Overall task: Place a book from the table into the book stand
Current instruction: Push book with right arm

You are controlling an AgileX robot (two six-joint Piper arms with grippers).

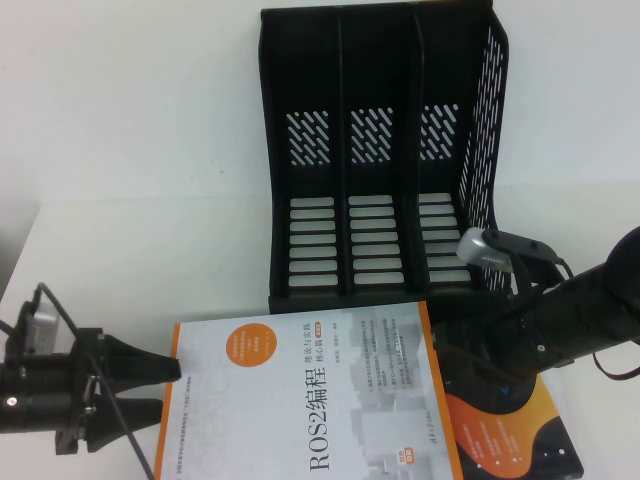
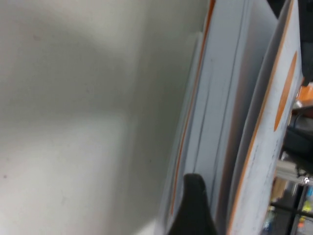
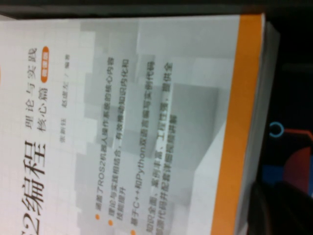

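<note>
Book (image 1: 310,400) between left gripper (image 1: 160,388) — right gripper (image 1: 470,375)

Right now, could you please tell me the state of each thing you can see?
Book stand: upright, all three slots empty.
White book: lying flat on other books, closed, in front of the stand.
Dark book: flat, partly under the white one.
Left gripper: open, at the white book's left edge.
Right gripper: at the white book's right edge.

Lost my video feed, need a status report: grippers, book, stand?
Left gripper open at white-and-orange ROS2 book's left edge. Right gripper at its right edge, over dark orange-patterned book. Black three-slot book stand empty, unobstructed.
</note>
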